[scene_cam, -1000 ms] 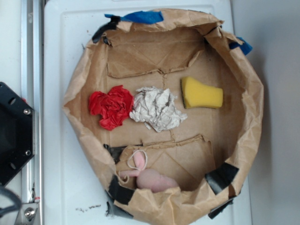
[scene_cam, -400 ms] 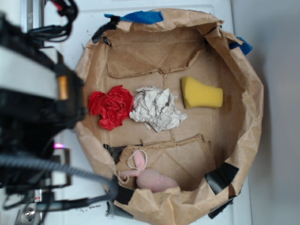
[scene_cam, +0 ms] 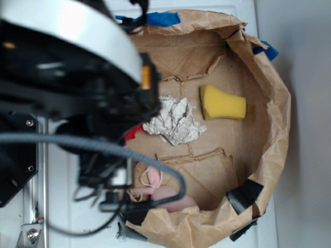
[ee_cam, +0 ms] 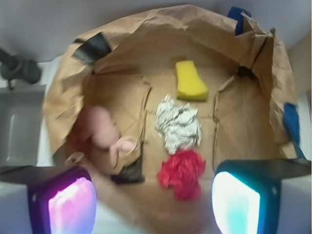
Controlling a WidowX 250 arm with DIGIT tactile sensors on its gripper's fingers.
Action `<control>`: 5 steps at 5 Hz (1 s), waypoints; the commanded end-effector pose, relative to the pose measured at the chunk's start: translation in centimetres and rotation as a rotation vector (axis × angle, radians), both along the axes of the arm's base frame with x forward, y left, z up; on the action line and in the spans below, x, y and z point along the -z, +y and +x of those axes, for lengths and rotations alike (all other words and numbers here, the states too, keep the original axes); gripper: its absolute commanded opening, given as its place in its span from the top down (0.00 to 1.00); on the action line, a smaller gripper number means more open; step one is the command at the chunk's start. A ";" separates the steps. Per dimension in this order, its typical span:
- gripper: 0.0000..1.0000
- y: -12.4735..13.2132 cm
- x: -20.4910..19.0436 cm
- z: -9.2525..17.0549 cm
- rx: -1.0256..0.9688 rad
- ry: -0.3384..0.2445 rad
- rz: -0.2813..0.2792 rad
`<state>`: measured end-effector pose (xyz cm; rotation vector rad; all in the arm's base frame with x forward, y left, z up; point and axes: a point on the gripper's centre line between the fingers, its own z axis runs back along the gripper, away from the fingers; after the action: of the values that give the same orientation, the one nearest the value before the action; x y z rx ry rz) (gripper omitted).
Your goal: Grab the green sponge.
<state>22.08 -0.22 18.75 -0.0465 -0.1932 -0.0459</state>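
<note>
The green sponge (scene_cam: 222, 103) is a yellow foam wedge lying on the floor of the brown paper bin (scene_cam: 279, 129), right of centre; the wrist view has it (ee_cam: 190, 81) near the far side. My arm looms over the bin's left side in the exterior view, and its fingers are hidden there. From the wrist view my gripper (ee_cam: 153, 204) hangs open high above the bin's near wall, with glowing pads (ee_cam: 73, 207) wide apart and nothing between them. The sponge lies well ahead of the gripper, beyond two paper balls.
A grey-white crumpled paper ball (scene_cam: 175, 121) lies mid-bin, left of the sponge. A red crumpled ball (ee_cam: 183, 173) sits nearer my gripper, mostly hidden by the arm from outside. A pink soft lump (ee_cam: 100, 132) rests by the bin's wall. Black and blue tape patches (scene_cam: 243, 194) mark the rim.
My arm has swung in from the left and now covers the bin's left side and most of the red ball. The sponge and the other objects have not moved.
</note>
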 end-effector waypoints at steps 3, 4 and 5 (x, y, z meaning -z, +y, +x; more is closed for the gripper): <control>0.00 0.1 2.8 3.9 0.016 0.014 -0.012; 0.00 0.1 2.8 3.9 0.016 0.014 -0.012; 0.00 0.7 5.7 7.0 0.008 0.017 0.004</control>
<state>28.18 0.03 11.11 -0.0514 -0.1043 -0.0685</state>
